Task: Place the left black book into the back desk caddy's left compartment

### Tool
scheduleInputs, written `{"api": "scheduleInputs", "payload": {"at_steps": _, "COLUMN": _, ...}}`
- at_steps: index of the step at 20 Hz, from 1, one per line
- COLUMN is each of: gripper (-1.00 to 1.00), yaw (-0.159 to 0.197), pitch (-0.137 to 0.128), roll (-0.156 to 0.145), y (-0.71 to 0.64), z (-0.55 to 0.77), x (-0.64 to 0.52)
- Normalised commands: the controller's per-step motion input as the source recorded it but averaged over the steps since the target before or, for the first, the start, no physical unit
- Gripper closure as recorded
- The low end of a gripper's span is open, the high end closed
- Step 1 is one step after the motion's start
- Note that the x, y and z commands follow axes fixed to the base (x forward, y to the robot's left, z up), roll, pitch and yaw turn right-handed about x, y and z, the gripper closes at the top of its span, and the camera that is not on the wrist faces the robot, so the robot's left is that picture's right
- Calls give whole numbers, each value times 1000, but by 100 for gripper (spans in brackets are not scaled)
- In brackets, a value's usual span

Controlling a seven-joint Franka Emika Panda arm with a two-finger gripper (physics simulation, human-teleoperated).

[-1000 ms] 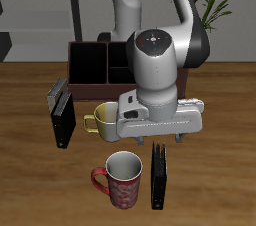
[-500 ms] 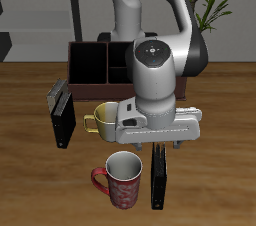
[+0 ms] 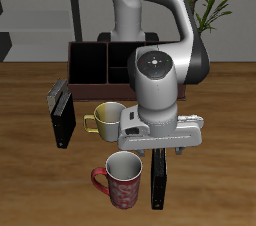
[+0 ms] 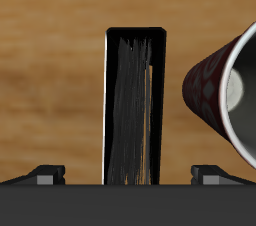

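The left black book (image 3: 159,182) stands on its edge near the table's front edge, beside a red mug. My gripper (image 3: 161,151) hangs straight above its far end, open and empty. In the wrist view the book (image 4: 134,100) runs between the two fingertips (image 4: 44,174), with a gap on each side. The back desk caddy (image 3: 76,62) is a dark reddish-brown box at the back of the table, partly hidden behind the arm. Its left compartment (image 3: 90,66), the visible end section, has dark inner walls.
The red patterned mug (image 3: 121,181) stands close beside the book and shows in the wrist view (image 4: 226,85). A yellow mug (image 3: 106,118) sits under the gripper body's edge. A second black book (image 3: 62,116) lies farther off. A plant stands behind.
The gripper has come down and shifted slightly toward the table's front edge, closer over the book. The book and the mugs have not moved.
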Motion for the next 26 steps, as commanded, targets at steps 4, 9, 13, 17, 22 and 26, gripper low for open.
{"api": "scheduleInputs", "payload": {"at_steps": 4, "gripper": -100, "yaw": -2, "pitch": 15, "roll": -10, "y": -53, "z": -79, "x": 33}}
{"api": "scheduleInputs", "payload": {"at_steps": 9, "gripper": 100, "yaw": 4, "pitch": 15, "roll": 38, "y": 81, "z": -93, "x": -21}}
{"api": "scheduleInputs", "payload": {"at_steps": 13, "gripper": 100, "yaw": 0, "pitch": 5, "roll": 1, "y": 20, "z": -39, "x": 11}}
{"api": "scheduleInputs", "payload": {"at_steps": 17, "gripper": 100, "yaw": -1, "pitch": 0, "roll": 1, "y": 7, "z": 13, "x": -6}}
{"api": "scheduleInputs", "payload": {"at_steps": 22, "gripper": 100, "yaw": 9, "pitch": -12, "roll": 4, "y": -27, "z": 87, "x": -26}}
{"api": "scheduleInputs", "payload": {"at_steps": 26, "gripper": 100, "yaw": -5, "pitch": -47, "roll": 19, "y": 103, "z": 322, "x": -228}}
